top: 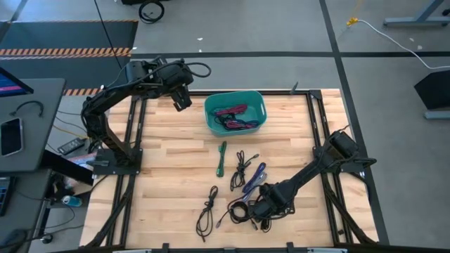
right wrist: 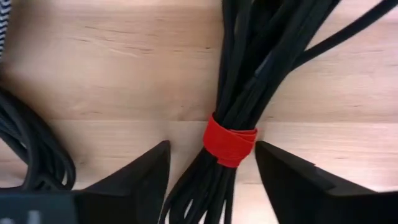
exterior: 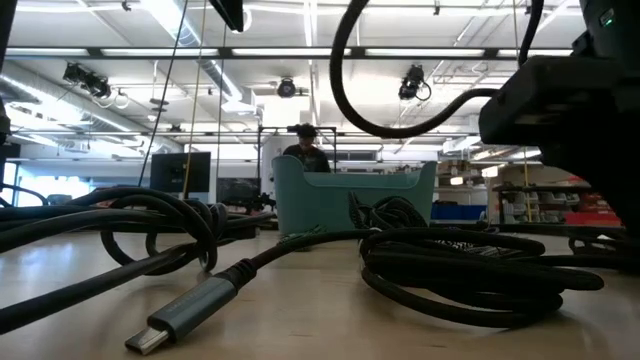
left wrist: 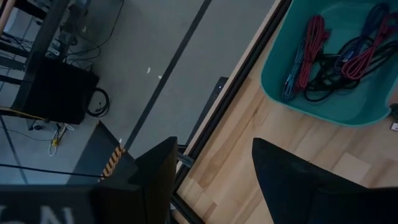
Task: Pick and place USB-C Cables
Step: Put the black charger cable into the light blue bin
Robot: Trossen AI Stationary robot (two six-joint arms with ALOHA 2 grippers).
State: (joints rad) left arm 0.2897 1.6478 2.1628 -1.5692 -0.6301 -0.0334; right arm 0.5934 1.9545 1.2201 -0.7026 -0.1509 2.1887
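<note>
Right gripper (right wrist: 211, 165) spread astride black, red-strapped cable bundle (right wrist: 249, 81) near table's front edge; left gripper (top: 181, 98) spread at rear edge.

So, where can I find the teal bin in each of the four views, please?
High view: teal bin at the table's far middle, cables inside it, near the left gripper.
Low view: the bin stands at centre, behind the cables in front.
Left wrist view: the bin fills the upper right corner.
Right wrist view: not in it; only a black bundle with a red tie and part of another black cable.
Shared landmark: the light wooden table.
</note>
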